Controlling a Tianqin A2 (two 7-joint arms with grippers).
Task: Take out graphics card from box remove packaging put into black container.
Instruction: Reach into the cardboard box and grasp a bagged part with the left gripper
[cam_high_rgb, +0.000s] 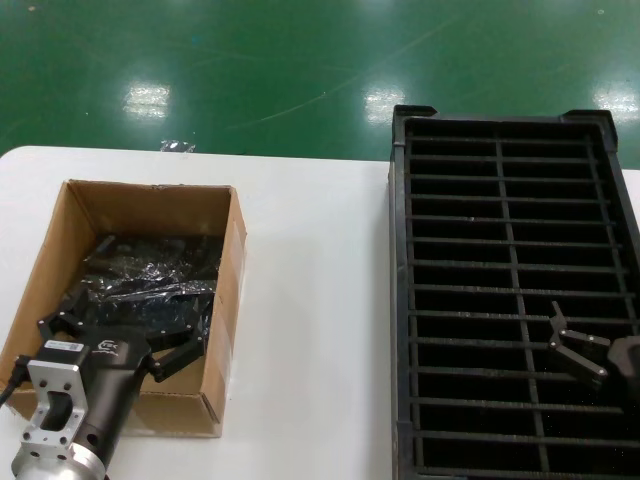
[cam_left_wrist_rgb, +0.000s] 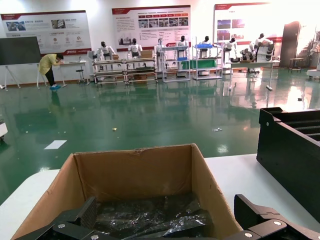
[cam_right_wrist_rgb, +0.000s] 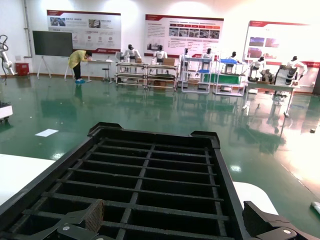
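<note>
At the near left of the white desk (cam_high_rgb: 310, 300), the left pincer (cam_high_rgb: 112, 338) reaches into the box (cam_high_rgb: 228, 290) with its fingers spread wide apart, one tip by the box's left wall and the other near its right wall, gripping nothing. Just beyond the tips lies the packaging (cam_high_rgb: 160, 280), a dark, glossy, crinkled bag on the box floor; the graphics card cannot be made out through it. The head view looks down at a slant into the box, while the left wrist view shows the far cardboard wall (cam_left_wrist_rgb: 135, 172) from inside, brown, plain and creased, with the shiny wrap (cam_left_wrist_rgb: 150, 215) bunched below it.

At the near right, the right pincer (cam_high_rgb: 578, 352) hovers over the black container (cam_high_rgb: 400, 300), fingers apart and empty. The head view shows the container as a long rectangle of thin parallel slats crossed by a central rib. The right wrist view looks low along those slats (cam_right_wrist_rgb: 150, 175) and shows the raised corners of the far rim.

Beyond the desk lies a glossy green floor (cam_high_rgb: 300, 60).
</note>
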